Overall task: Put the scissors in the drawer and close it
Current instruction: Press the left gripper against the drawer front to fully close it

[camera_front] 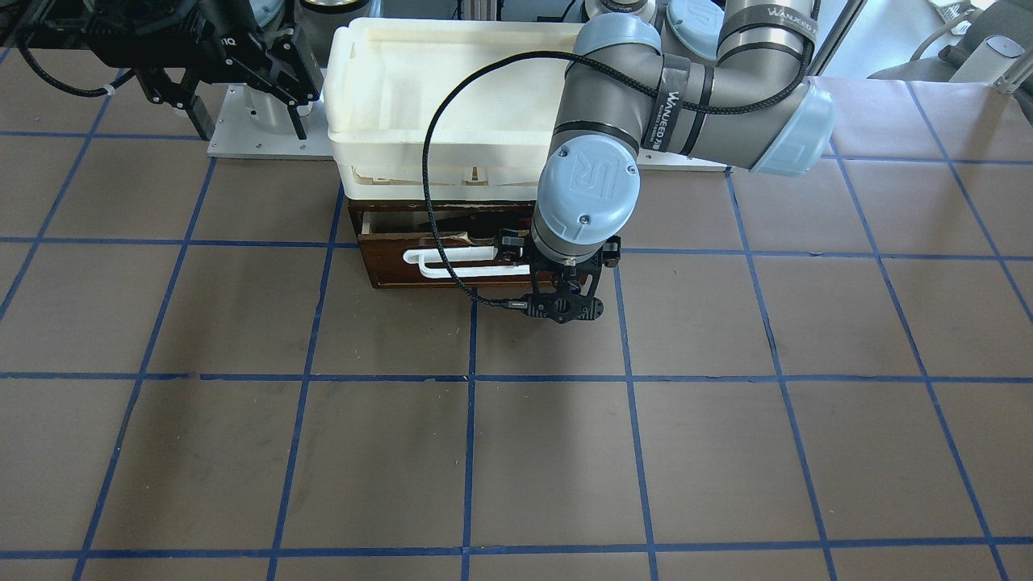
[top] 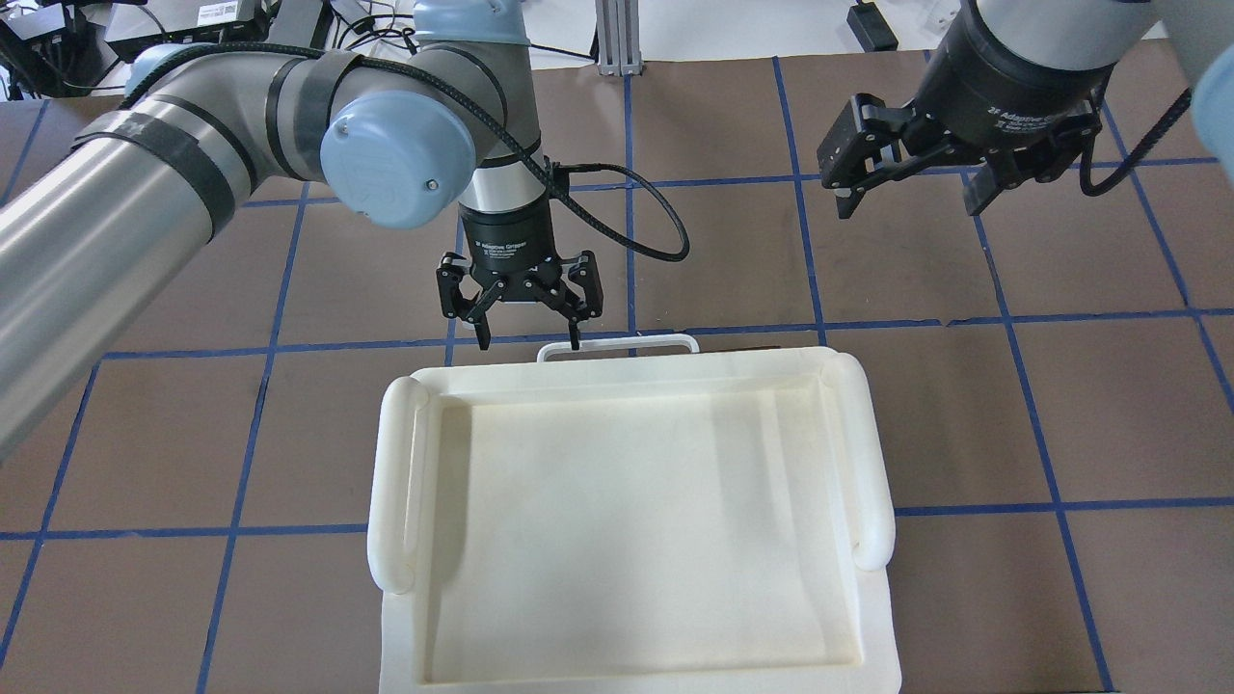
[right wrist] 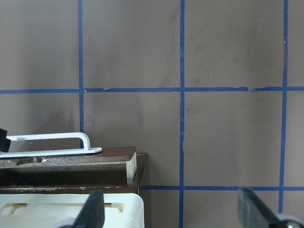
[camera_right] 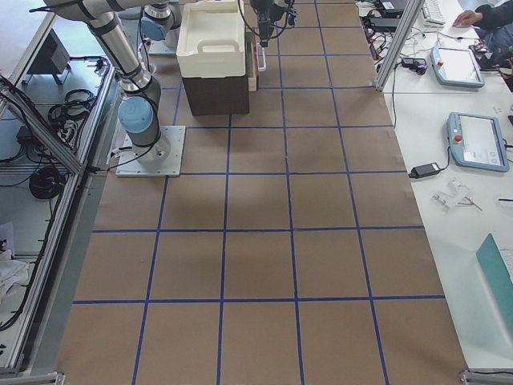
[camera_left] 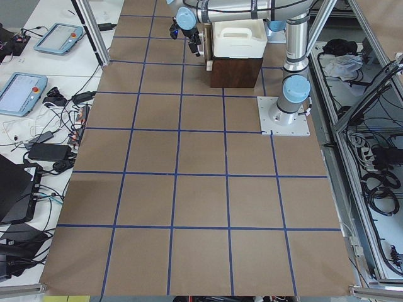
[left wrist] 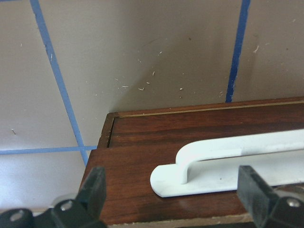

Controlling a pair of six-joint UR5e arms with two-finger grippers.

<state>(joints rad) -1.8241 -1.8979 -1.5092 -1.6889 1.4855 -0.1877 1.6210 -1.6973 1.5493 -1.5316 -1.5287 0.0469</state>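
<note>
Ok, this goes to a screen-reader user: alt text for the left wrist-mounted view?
Open left tool, its black fingertips framing one end of a white plastic bar handle on a dark brown wooden drawer front. Beyond, a brown table with blue tape lines.

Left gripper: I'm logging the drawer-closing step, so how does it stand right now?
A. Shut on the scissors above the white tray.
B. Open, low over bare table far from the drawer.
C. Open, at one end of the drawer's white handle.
C: the left wrist view shows the left gripper with its fingers spread apart and the end of the white handle on the drawer front between them.
</note>
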